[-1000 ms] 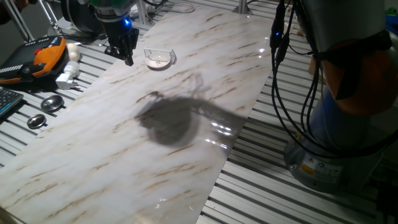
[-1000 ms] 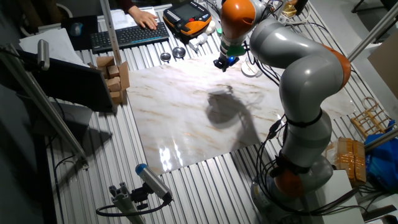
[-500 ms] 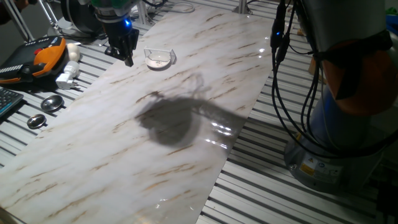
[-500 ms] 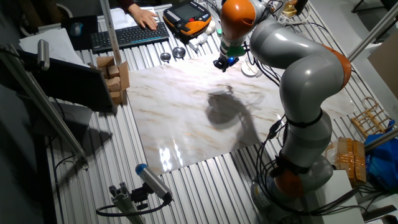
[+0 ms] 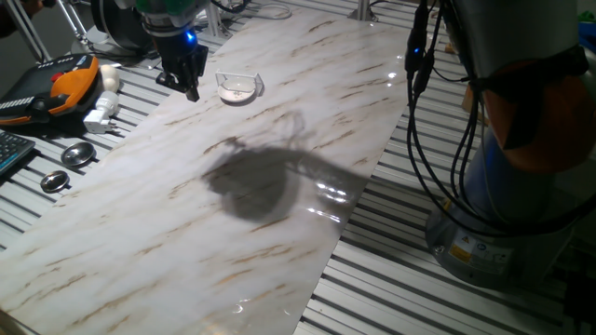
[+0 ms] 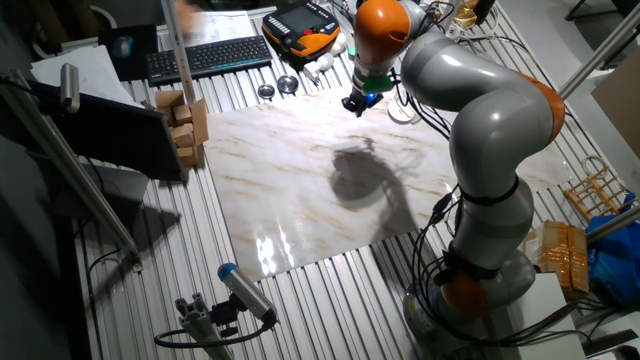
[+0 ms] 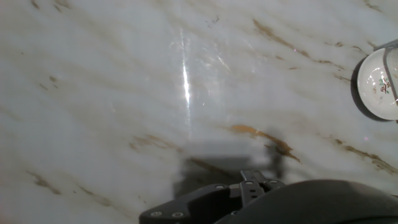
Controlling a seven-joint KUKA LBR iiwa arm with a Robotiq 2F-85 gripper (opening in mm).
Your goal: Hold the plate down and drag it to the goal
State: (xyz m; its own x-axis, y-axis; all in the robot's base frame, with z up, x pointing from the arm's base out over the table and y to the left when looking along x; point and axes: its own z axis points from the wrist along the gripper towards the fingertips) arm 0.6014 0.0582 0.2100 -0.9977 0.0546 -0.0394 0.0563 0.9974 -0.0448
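Plate (image 5: 237, 88) is seen inside the clear goal bracket (image 5: 251, 78) near the marble board's (image 5: 279, 186) far edge; gripper (image 5: 191, 90) is held just beside it, apart; fingers are shut.

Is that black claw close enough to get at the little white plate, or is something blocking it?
Probably yes. The gripper hangs just beside the plate, with only bare marble between them. The plate already sits against the clear bracket, which is open from above.
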